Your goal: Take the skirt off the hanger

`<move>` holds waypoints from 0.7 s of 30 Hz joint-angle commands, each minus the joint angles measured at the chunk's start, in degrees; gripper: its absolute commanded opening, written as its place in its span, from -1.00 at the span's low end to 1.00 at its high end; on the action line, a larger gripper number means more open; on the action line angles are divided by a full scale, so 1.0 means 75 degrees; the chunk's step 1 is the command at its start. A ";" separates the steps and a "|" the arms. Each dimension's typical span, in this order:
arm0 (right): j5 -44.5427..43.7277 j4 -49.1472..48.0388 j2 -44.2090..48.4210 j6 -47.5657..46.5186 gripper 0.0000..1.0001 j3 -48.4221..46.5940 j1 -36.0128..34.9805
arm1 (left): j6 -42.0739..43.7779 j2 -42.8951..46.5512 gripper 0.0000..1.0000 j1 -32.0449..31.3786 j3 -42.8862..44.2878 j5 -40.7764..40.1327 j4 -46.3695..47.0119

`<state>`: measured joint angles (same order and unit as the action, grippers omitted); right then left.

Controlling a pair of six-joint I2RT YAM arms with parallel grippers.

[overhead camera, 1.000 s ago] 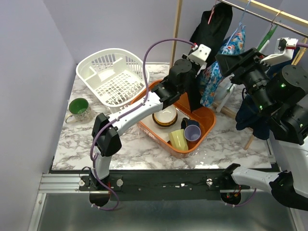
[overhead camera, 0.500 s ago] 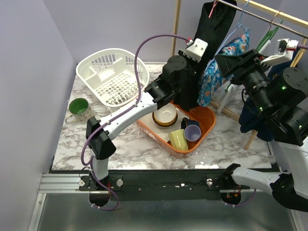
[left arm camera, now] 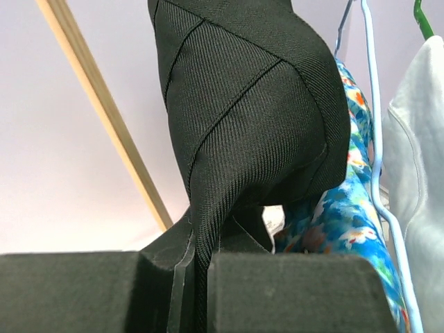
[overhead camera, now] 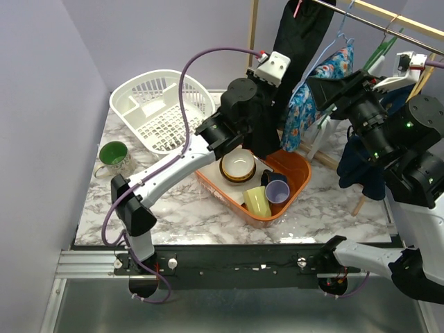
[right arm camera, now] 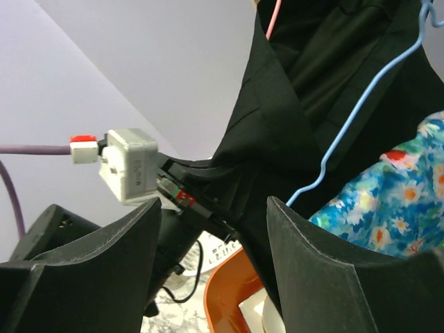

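Observation:
The black skirt (overhead camera: 300,41) hangs from a pink hanger (overhead camera: 298,8) at the left end of the clothes rail. It fills the left wrist view (left arm camera: 250,104) and shows in the right wrist view (right arm camera: 291,118) below the pink hook (right arm camera: 272,17). My left gripper (left arm camera: 198,291) is shut on a fold of the skirt's lower part. From above it (overhead camera: 267,125) lies against the dark cloth, over the orange tub. My right gripper (right arm camera: 215,277) is open and empty, held high just right of the skirt (overhead camera: 325,89).
A blue floral garment (overhead camera: 312,97) on a light-blue hanger (right arm camera: 361,104) hangs right of the skirt, with dark blue cloth (overhead camera: 364,163) beyond. The orange tub (overhead camera: 300,170) holds a bowl and cups. A white basket (overhead camera: 163,111) and green mug (overhead camera: 113,156) stand left. A wooden post (overhead camera: 252,31) rises behind.
My left arm has swung left and back with the skirt in its grip, and the skirt's top has shifted left along the rail. The right arm has hardly moved.

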<state>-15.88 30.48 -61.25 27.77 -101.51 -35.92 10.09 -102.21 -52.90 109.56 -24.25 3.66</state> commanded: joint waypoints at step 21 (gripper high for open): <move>0.1812 -0.1052 -0.1442 -0.0867 0.37 -0.1523 -0.0027 | -0.0442 0.3748 -1.00 -0.0012 -0.1564 0.0970 -0.2186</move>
<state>-7.03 25.21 -70.50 21.39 -110.91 -35.92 9.78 -79.20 -52.90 99.09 -22.52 -11.29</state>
